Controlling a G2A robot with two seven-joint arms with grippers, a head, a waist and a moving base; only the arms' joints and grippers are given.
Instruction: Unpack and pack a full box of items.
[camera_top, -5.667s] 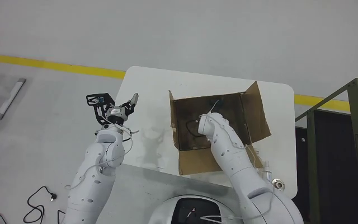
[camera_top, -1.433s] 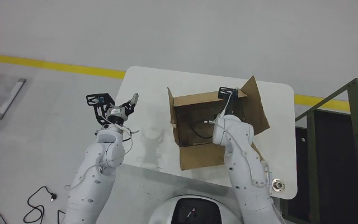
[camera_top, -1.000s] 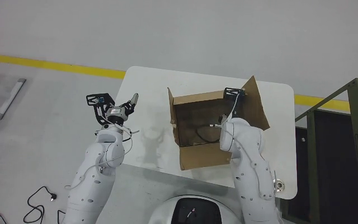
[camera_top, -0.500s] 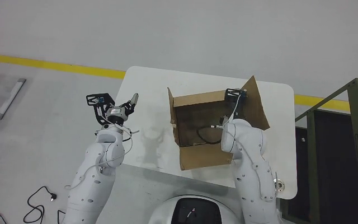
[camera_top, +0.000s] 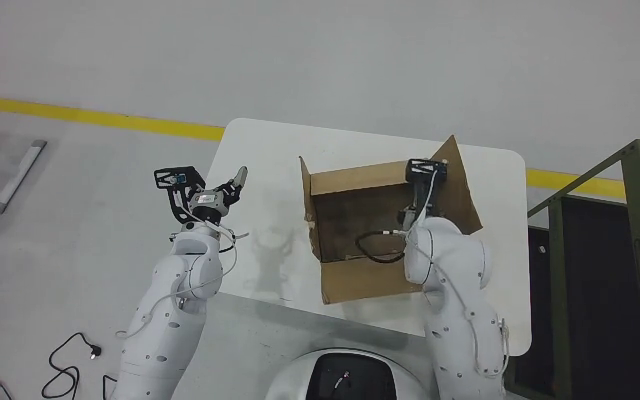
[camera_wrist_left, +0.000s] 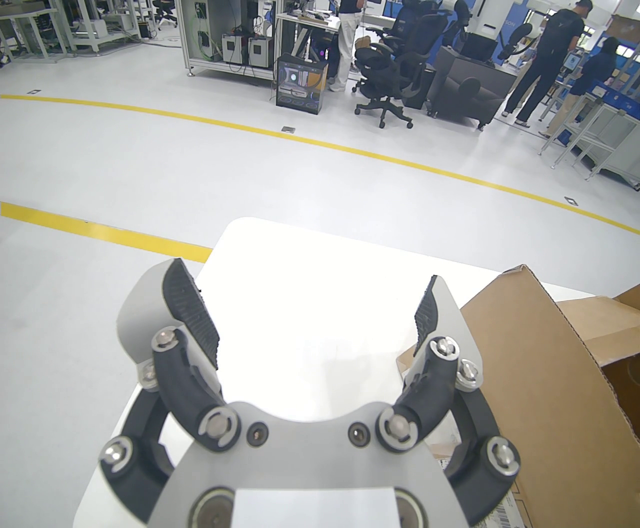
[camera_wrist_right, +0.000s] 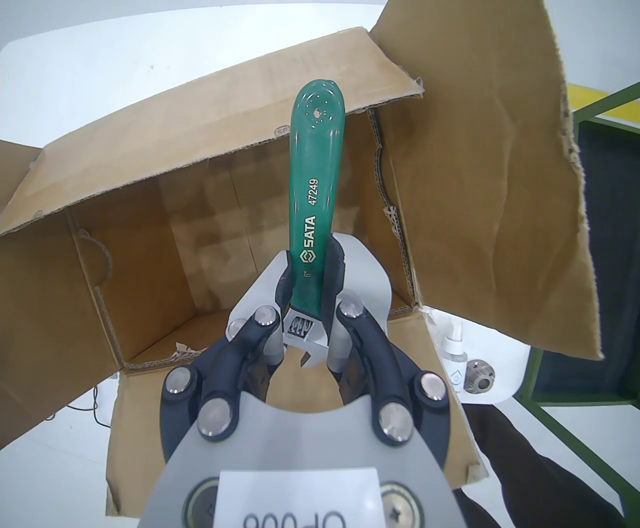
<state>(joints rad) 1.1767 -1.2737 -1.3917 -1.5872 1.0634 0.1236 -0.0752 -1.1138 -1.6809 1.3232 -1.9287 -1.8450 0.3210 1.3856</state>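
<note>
An open cardboard box stands on the white table. My right gripper is shut on a green-handled wrench, held above the box's right side with the handle pointing away from the wrist. In the top view the right gripper hangs over the box's far right corner, beside the raised flap. A black cable hangs in a loop from the right arm, over the box. My left gripper is open and holds nothing, above the table's left edge, clear of the box.
A small white spray bottle and a metal flange sit on the table right of the box. A dark green frame stands past the table's right edge. Bare tabletop lies between the left gripper and the box.
The right arm has come up out of the box and shifted toward its right far corner, carrying the wrench. The left arm has stayed in place.
</note>
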